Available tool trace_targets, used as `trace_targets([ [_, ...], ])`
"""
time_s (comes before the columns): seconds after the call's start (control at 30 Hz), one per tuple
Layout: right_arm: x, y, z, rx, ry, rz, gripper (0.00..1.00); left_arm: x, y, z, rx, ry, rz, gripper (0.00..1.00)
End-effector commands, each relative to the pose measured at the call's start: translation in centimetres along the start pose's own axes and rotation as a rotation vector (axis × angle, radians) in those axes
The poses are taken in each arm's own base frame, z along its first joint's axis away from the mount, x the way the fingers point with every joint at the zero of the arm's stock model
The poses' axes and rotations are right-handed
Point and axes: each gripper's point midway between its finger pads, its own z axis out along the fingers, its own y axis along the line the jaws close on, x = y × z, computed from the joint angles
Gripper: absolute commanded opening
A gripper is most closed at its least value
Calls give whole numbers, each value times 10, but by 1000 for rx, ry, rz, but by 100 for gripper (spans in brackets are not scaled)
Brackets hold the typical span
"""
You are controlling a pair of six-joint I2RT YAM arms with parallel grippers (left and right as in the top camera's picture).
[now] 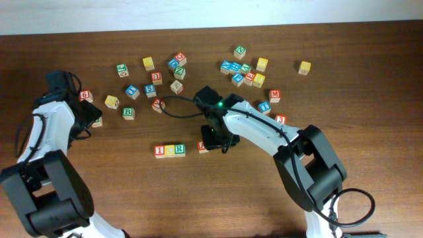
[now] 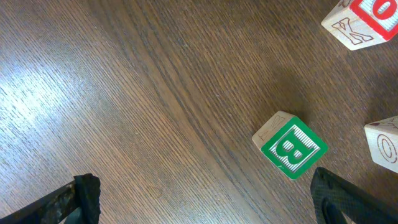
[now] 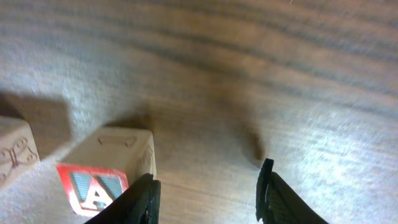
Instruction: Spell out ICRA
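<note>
Fingers (image 3: 144, 202) of the right gripper (image 3: 207, 186) stand partly apart over bare wood, with nothing between them. The red-lettered A cube (image 3: 102, 174) sits just outside the left-hand finger, close against it; contact cannot be judged. From overhead, the I cube (image 1: 159, 151), C cube (image 1: 169, 150) and R cube (image 1: 179, 149) lie touching in a row on the table (image 1: 132, 198). The A cube lies a little apart to the right of the R, half hidden under the right gripper. The left gripper (image 2: 204, 186) is spread wide and holds nothing, with a green B cube (image 2: 290, 149) lying ahead of its right-hand finger.
</note>
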Motion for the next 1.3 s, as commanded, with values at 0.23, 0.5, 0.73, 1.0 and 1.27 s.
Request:
trace_targets([
  [0.23, 7, 2, -1, -1, 20, 12, 43, -3, 2, -7, 5, -16, -9, 99],
  [0.5, 7, 2, -1, -3, 21, 12, 43, -3, 2, -7, 5, -16, -9, 99],
  [0.73, 7, 3, -1, -5, 18, 11, 43, -3, 2, -7, 5, -16, -9, 99],
  [1.0, 7, 3, -1, -7, 19, 11, 43, -3, 2, -7, 5, -16, -9, 99],
  [1.27, 8, 5, -1, -22, 27, 12, 43, -3, 2, -7, 5, -16, -9, 99],
])
